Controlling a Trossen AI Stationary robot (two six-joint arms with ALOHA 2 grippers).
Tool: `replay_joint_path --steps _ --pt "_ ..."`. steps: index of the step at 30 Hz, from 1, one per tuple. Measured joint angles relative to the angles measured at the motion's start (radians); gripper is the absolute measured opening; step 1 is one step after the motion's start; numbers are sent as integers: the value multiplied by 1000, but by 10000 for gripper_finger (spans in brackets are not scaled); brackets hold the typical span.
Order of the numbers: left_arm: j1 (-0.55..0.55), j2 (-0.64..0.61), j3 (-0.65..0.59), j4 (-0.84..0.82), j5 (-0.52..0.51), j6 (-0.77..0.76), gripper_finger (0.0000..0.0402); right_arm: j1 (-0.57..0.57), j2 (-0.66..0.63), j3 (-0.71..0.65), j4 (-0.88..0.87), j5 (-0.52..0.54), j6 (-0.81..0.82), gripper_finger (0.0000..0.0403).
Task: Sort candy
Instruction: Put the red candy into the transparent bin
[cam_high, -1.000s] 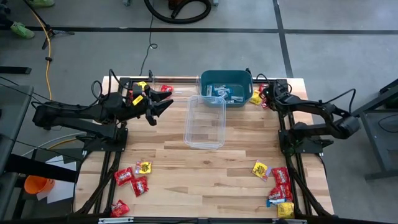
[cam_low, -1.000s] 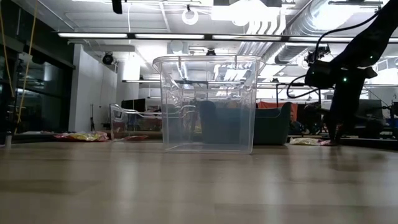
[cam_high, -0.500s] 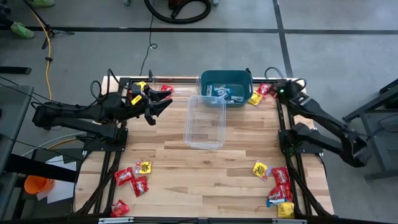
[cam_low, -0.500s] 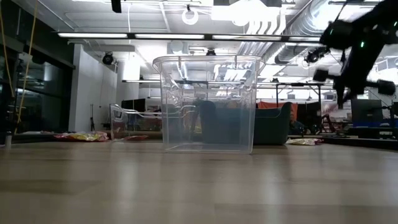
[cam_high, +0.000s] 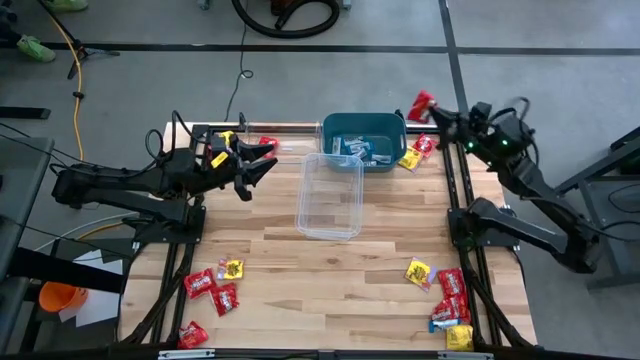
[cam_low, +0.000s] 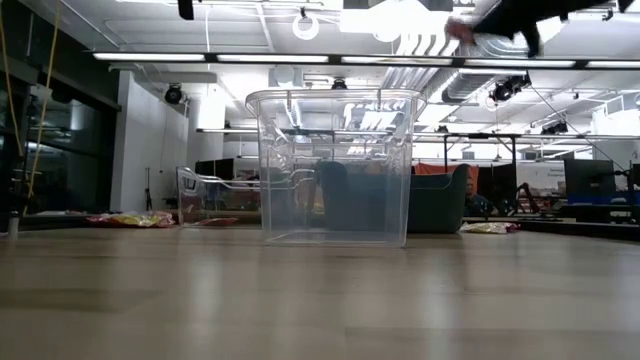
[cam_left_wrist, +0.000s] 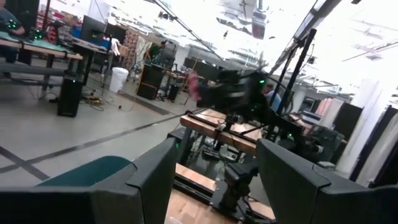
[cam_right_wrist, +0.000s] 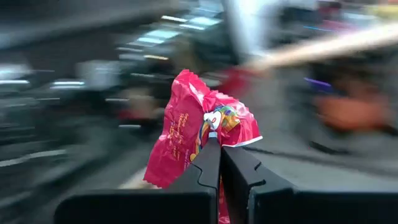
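Observation:
My right gripper (cam_high: 432, 110) is high above the table's far right corner, shut on one red candy packet (cam_high: 421, 103). The right wrist view shows that packet (cam_right_wrist: 193, 124) crumpled just beyond the fingertips. My left gripper (cam_high: 262, 163) hovers open over the far left of the table, left of the clear tub (cam_high: 330, 195); its fingers stand wide apart in the left wrist view (cam_left_wrist: 214, 180). More red, yellow and light blue candy lies flat on the table near left (cam_high: 213, 285), near right (cam_high: 448, 295), far right (cam_high: 413, 155) and far left (cam_high: 255, 142). My right gripper pinches the red packet between its two fingers (cam_right_wrist: 208, 168), on the packet's edge (cam_right_wrist: 212, 132) nearest the gripper. The fingers point toward the table's far left. The packet is lifted clear of the table and sticks out beyond the fingertips.
The teal bin (cam_high: 364, 125) at the far edge holds light blue packets (cam_high: 355, 148). The clear tub stands right in front of it, mid-table; the low view shows it upright (cam_low: 335, 165). Bare wood lies between the tub and the near candy heaps.
My right gripper has risen from the far right candy heap, carrying the red packet up and toward the far edge, so the packet now hangs clear of the table. In the low view the arm has climbed from table height to the picture's top.

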Motion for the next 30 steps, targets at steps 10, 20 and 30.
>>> replay_joint_path --steps 10,20,30 --pt "0 1 0 -2 0 12 209 369 111 -2 264 -92 -112 0" --pt "0 46 0 -8 88 138 209 629 396 98 312 109 -265 0" --pt "9 100 51 -49 221 195 209 742 630 375 134 451 -474 0"
